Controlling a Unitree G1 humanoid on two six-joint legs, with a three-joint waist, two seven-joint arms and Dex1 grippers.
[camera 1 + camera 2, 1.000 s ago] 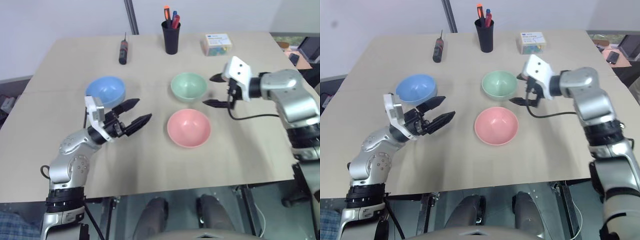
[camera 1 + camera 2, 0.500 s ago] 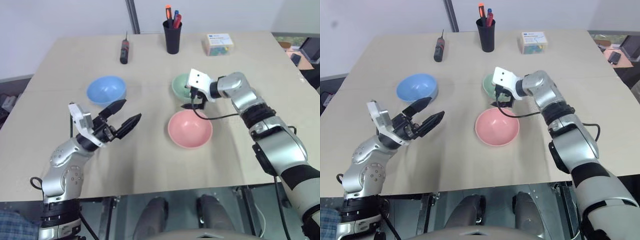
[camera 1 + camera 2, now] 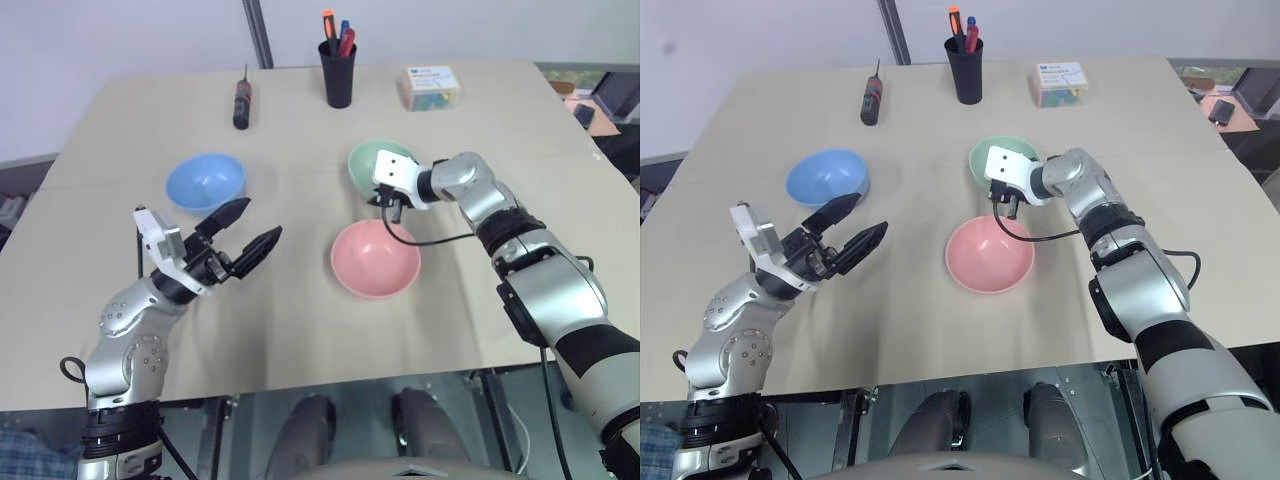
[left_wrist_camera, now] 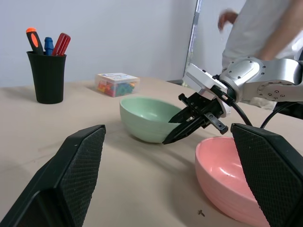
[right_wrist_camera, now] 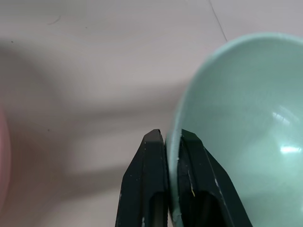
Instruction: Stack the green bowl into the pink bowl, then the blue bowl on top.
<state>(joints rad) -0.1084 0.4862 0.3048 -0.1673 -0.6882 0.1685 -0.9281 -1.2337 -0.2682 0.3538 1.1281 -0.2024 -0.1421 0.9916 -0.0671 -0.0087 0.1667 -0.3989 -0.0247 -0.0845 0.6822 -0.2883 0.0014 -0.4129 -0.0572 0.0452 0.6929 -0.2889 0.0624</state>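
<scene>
The green bowl sits mid-table behind the pink bowl. My right gripper is shut on the green bowl's near rim, one finger inside and one outside; the left wrist view shows this pinch from the side on the green bowl. The blue bowl rests on the table to the left. My left gripper hovers open with nothing in it, in front of the blue bowl and left of the pink bowl.
A black cup of markers, a screwdriver and a small box of coloured pieces stand along the far edge. A person stands beyond the table's right side.
My right gripper swung in from the right, dropped onto the green bowl's near rim and shut on it. The left arm stayed about where it was, open.
</scene>
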